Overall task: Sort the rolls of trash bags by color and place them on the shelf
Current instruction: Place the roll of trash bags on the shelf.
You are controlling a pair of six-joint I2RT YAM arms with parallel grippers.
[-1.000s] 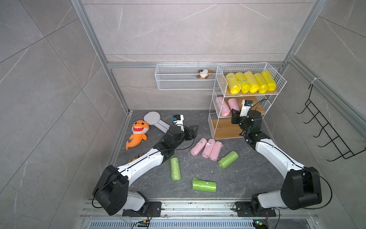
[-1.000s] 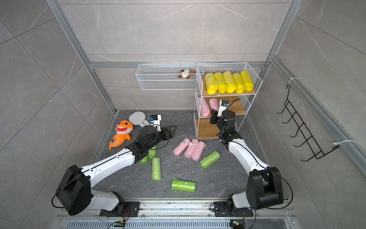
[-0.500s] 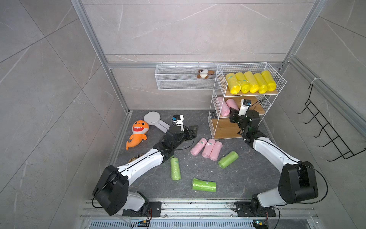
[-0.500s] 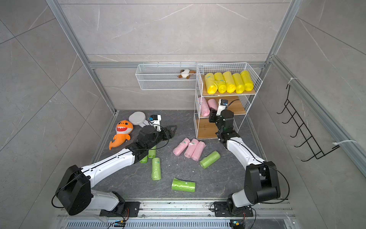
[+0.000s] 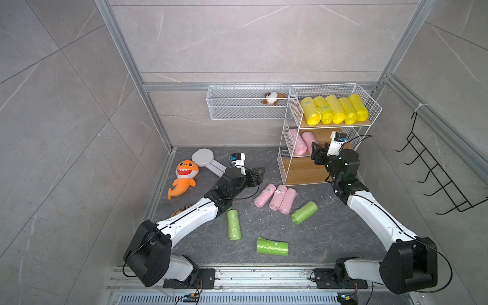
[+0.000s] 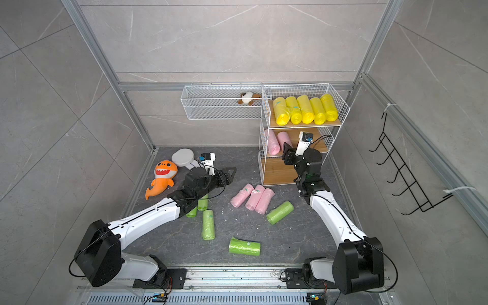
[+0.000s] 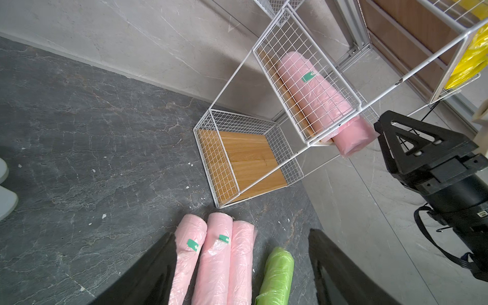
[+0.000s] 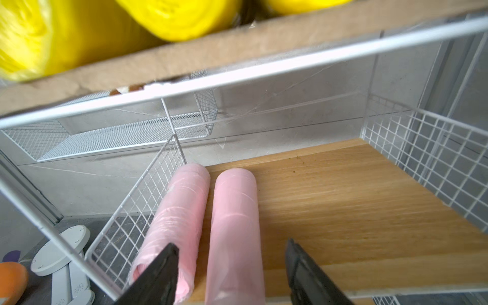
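Note:
The shelf (image 5: pixel 287 137) stands at the back right. Several yellow rolls (image 5: pixel 334 109) lie on its top tier, and two pink rolls (image 5: pixel 301 142) lie side by side on the middle tier. My right gripper (image 8: pixel 231 244) is open at that tier's front, its jaws spread wider than the near pink roll (image 8: pixel 235 211) between them. Three pink rolls (image 5: pixel 276 198) lie together on the floor, and my left gripper (image 7: pixel 241 233) hangs open above them. Green rolls lie on the floor (image 5: pixel 304 212) (image 5: pixel 233 224) (image 5: pixel 272 246). Two more green rolls (image 6: pixel 202 204) show partly under the left arm.
An orange shark toy (image 5: pixel 183 177) and a white round-based object (image 5: pixel 203 157) lie at the back left. A long white wire basket (image 5: pixel 237 105) holding a small plush (image 5: pixel 273 98) hangs on the back wall. A black hook rack (image 5: pixel 435 169) hangs on the right wall.
My right gripper has opened and let go of the pink roll, which now rests on the middle tier beside the other one. The left arm has not moved.

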